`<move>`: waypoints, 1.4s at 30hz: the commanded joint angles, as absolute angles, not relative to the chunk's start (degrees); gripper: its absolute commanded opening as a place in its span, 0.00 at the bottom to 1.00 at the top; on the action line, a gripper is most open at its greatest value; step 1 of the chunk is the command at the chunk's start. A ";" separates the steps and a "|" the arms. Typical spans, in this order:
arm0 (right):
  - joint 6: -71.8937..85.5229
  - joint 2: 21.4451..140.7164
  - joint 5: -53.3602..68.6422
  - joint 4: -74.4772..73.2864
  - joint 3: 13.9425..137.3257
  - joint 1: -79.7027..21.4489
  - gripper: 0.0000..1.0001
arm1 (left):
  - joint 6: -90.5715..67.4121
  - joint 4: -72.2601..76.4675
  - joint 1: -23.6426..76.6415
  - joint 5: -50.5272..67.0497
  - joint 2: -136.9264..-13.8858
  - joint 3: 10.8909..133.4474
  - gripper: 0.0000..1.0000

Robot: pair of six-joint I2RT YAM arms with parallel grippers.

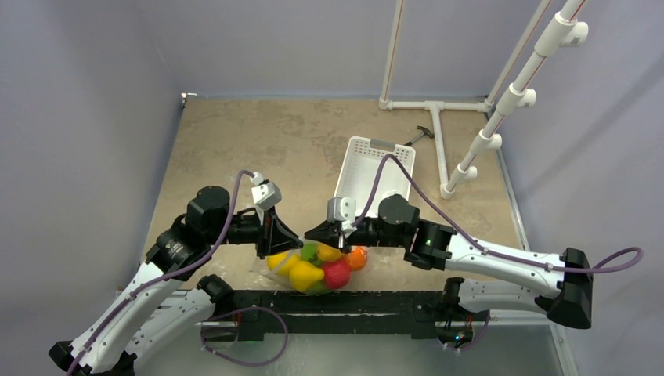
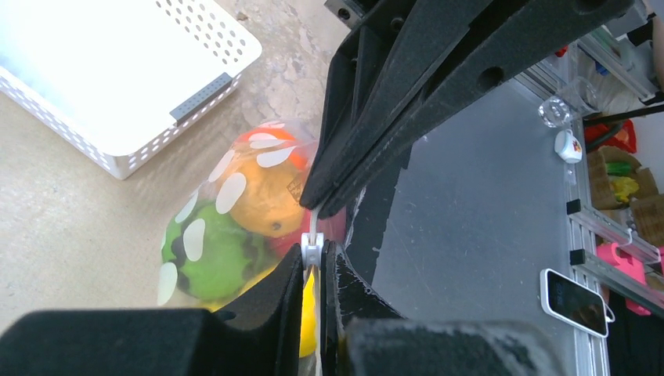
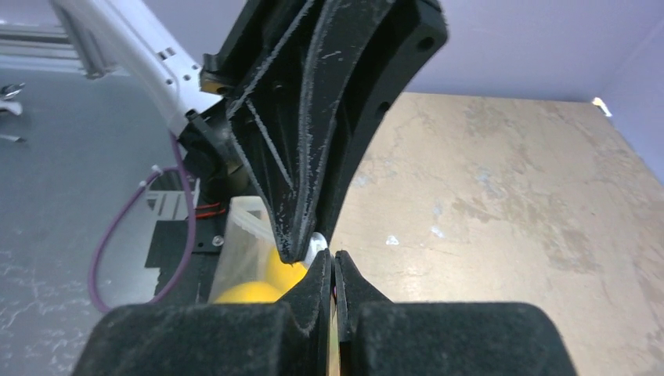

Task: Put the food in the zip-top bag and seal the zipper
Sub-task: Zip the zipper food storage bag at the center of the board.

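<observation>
Clear plastic is what I'm watching: the zip-top bag [image 2: 193, 237] lies at the 6 o'clock edge of the tabletop [image 1: 258, 149], just ahead of the arm bases, with the food [image 1: 317, 268] inside it. From the top camera I make out yellow, red, orange and green pieces bunched together through the film. In the left wrist view the orange fruit [image 2: 266, 196] sits above the green fruit [image 2: 223, 252], both behind white dots printed on the plastic.

Both arms meet over the bag's mouth. The left fingers [image 1: 291, 244] reach in from 9 o'clock and are clenched on the zipper [image 2: 312, 243], with the pale strip pinched between their tips. The right fingers [image 1: 313, 233] reach in from 3 o'clock and are clamped on that same strip. The right wrist camera shows their tips pressed together with a sliver of pale plastic between them. The two pairs of fingertips sit just beside each other along the strip. I cannot tell how much of the zipper is pressed closed.

At 1 o'clock from the bag, apart from it, stands the white basket [image 1: 374, 168]. A white pipe frame [image 1: 435, 133] rests at the 1 o'clock corner of the tabletop.
</observation>
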State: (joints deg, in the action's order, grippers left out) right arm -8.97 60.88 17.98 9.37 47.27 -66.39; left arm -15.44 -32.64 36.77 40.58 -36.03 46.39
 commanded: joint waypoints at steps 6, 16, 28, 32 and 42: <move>-8.57 55.49 -2.04 14.51 45.94 -66.01 0.00 | -15.32 -34.99 36.77 37.97 -36.03 49.53 0.00; -5.55 54.07 -12.95 17.14 43.17 -65.96 0.00 | -15.32 -38.84 36.81 34.99 -36.36 51.77 0.00; 2.28 53.35 -21.82 17.49 40.83 -66.00 0.00 | -15.38 -45.51 36.82 31.29 -34.19 53.48 0.00; 3.93 53.09 -23.60 18.15 40.34 -65.99 0.00 | -15.47 -47.54 36.75 30.23 -33.05 54.00 0.00; 1.87 54.66 -14.86 19.40 41.61 -65.98 0.00 | -15.01 -48.84 36.80 29.26 -32.04 56.71 0.00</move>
